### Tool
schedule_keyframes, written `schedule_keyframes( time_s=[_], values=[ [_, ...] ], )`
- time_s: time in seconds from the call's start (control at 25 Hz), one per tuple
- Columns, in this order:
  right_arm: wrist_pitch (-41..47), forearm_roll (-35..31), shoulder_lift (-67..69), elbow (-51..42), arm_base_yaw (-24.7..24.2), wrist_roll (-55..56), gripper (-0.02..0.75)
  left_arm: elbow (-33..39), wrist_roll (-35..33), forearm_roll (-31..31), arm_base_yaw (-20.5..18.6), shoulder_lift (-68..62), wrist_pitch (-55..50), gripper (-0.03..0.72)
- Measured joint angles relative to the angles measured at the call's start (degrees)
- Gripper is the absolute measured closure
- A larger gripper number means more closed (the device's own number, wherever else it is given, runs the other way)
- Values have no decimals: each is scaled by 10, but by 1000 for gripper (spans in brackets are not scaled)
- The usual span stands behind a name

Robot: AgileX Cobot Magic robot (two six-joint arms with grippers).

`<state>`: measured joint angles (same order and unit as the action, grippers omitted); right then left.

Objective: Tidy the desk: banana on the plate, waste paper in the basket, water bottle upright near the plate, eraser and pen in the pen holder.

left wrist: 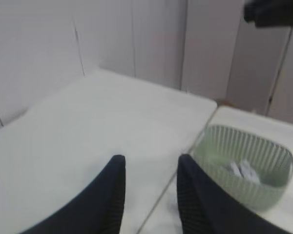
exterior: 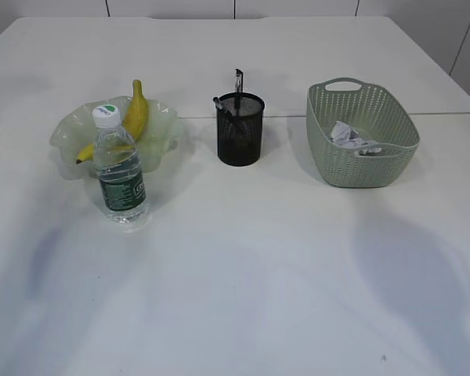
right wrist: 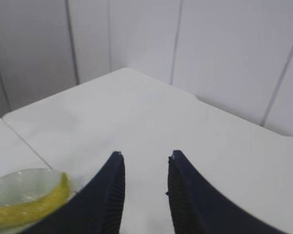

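Desk looked tidied | left gripper (left wrist: 149, 170) and right gripper (right wrist: 144, 168) both stood apart, empty | judged: withdraw high, clear of bottle (exterior: 121, 168) beside plate (exterior: 163, 125)

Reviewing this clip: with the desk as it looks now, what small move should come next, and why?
Probably none beyond pulling both arms back to rest. The curved yellow banana lies in the pale green ruffled plate, the crumpled white paper sits in the sage-green woven basket, the clear water bottle stands upright beside the plate, and a pen pokes from the black mesh pen holder. The eraser cannot be seen.
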<state>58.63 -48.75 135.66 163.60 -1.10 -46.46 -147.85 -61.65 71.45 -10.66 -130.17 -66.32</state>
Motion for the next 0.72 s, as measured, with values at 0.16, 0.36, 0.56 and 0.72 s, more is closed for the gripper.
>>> schedule_keyframes(
  time_s=[0.16, 0.36, 0.56, 0.72],
  values=[
    [27, 88, -36, 24, -14, 51, 507, 0, 0, 19, -28, 40, 70, 445],
    [47, 152, -90, 27, -14, 103, 507, 0, 29, -76, -34, 133, 146, 445],
    [80, 224, -152, 28, -14, 144, 507, 0, 139, -193, -53, 222, 172, 445],
    [100, 270, -202, 30, -14, 170, 507, -1, 187, -220, -81, 281, 154, 448]
  ],
)
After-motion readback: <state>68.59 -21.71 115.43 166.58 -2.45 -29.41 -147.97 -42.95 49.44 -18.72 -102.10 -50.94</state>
